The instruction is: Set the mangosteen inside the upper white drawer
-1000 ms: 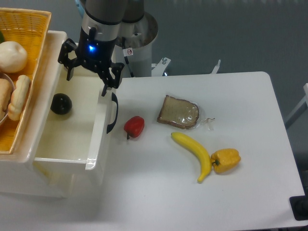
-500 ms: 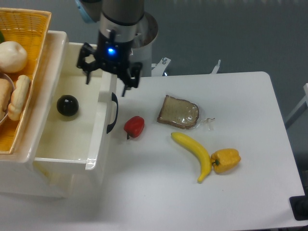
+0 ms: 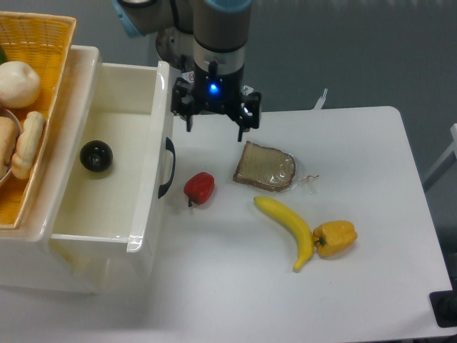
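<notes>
You see the mangosteen (image 3: 96,156) lying inside the upper white drawer (image 3: 107,229), near its left wall, while your gripper (image 3: 215,129) hangs with fingers spread and empty over the table (image 3: 371,286), just right of the drawer's front, above the bread slice (image 3: 265,167) and red pepper (image 3: 199,188).

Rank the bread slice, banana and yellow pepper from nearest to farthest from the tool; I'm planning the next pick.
From the tool:
1. Bread slice, just below and right of it.
2. Banana, lower on the table.
3. Yellow pepper, farthest, at the banana's right.
</notes>
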`<action>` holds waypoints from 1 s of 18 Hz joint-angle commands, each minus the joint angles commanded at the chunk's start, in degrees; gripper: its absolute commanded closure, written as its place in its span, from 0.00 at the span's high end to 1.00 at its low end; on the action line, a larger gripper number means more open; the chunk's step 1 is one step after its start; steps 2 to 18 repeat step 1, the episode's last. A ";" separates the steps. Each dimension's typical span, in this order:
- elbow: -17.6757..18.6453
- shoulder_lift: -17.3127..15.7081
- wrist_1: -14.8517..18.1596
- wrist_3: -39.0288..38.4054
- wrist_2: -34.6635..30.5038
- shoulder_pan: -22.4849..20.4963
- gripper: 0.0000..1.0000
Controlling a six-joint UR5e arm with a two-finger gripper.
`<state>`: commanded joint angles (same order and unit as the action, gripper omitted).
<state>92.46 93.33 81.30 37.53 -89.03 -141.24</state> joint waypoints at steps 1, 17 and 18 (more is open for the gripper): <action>0.00 0.62 -0.44 0.00 -0.53 -0.26 1.00; 0.00 0.62 -0.44 0.00 -0.53 -0.26 1.00; 0.00 0.62 -0.44 0.00 -0.53 -0.26 1.00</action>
